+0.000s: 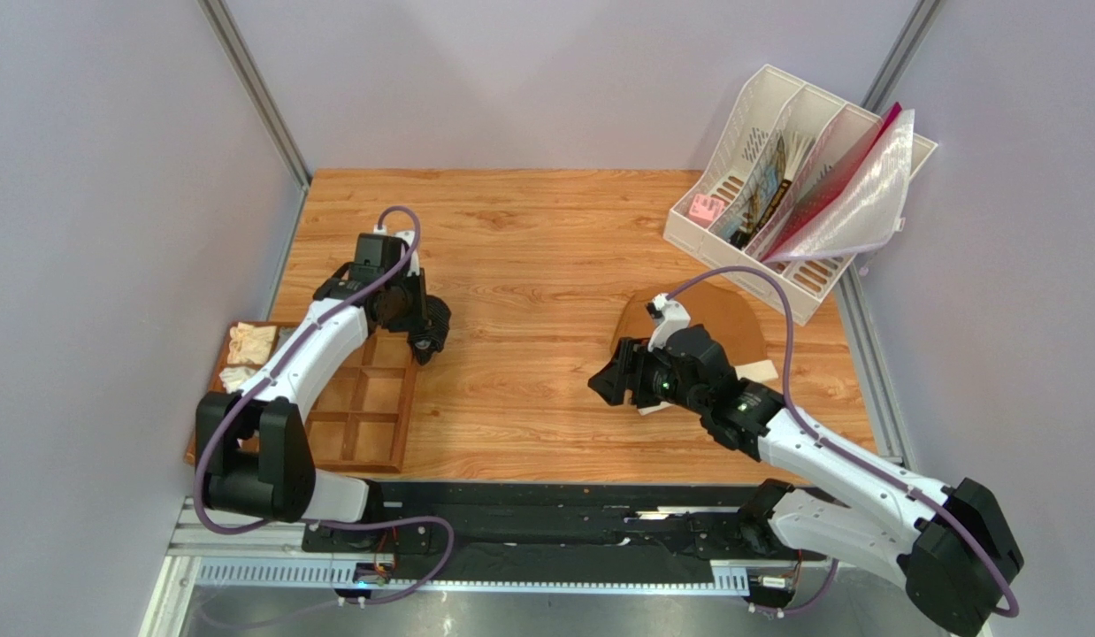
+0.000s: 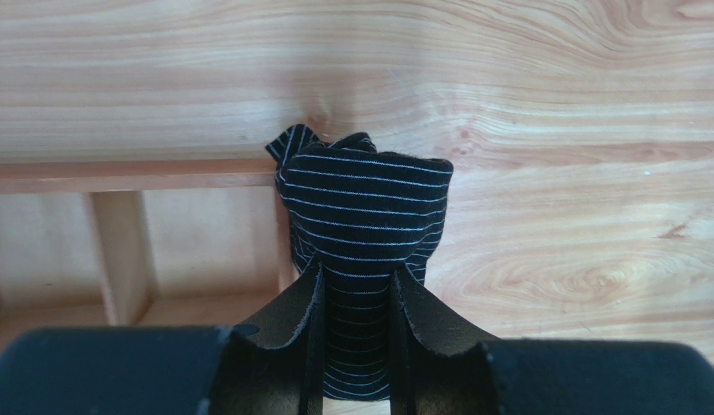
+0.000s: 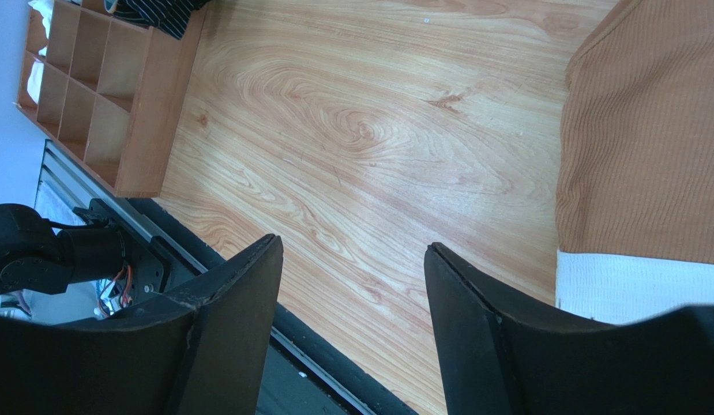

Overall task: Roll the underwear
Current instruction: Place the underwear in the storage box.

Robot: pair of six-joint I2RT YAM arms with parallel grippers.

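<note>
- Underwear (image 2: pixel 365 203): black cloth with fine pale stripes, bunched into a compact bundle. It sits over the far right corner of the wooden tray (image 2: pixel 126 177), partly above the rail and partly above bare tabletop (image 2: pixel 551 104). Cannot tell whether it rests on the wood or hangs just above it.
- Left tool (image 2: pixel 356 277): clenched on the underwear, with one finger on each side of the bundle's lower part and the cloth bulging out beyond the fingertips.
- The right wrist view catches a corner of the same striped cloth at that tray corner.
- Wooden tray: divided into square compartments and lying at the left edge of the tabletop. A pale crumpled cloth (image 1: pixel 251 345) lies in a compartment on its left side.
- Right tool (image 3: pixel 353 251): released, fingers spread wide with nothing between them, above bare wood right of the tabletop's middle.
- Brown briefs (image 3: pixel 646 147): ribbed, with a cream waistband, lying flat just beside the right tool and well apart from the tray.
- White file rack (image 1: pixel 766 133): at the far right corner of the tabletop, holding plastic sleeves and a small pink item.
</note>
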